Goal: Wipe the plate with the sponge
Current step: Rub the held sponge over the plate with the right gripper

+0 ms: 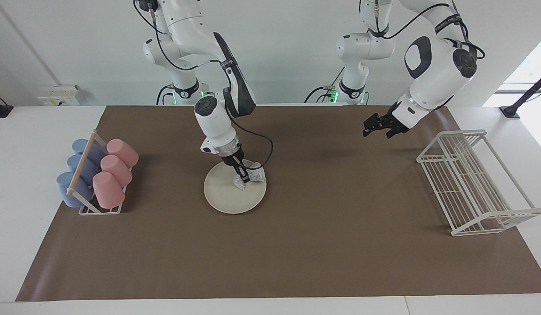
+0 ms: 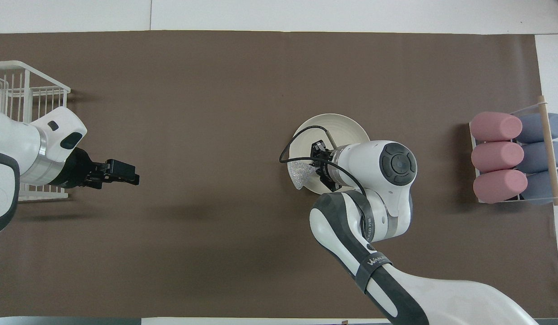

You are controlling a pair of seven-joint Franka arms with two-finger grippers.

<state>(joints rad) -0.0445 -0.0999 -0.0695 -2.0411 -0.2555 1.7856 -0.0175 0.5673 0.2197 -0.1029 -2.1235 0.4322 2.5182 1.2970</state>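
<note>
Over at the right arm's end, the rack of pink and blue cups (image 1: 97,176) sits well apart from the action. Now the plate (image 1: 224,194) on the brown mat (image 1: 270,253): the right gripper (image 1: 240,174) is pinched shut on the sponge (image 1: 252,176), pressing it onto the plate's edge nearest the robots and toward the left arm's end. Watch that, the sponge overhangs the rim, so a stroke could slide off onto the mat or tip the unheld plate. The left gripper (image 1: 378,127) waits over bare mat beside the white wire rack (image 1: 471,183); its fingers stand wide open.
</note>
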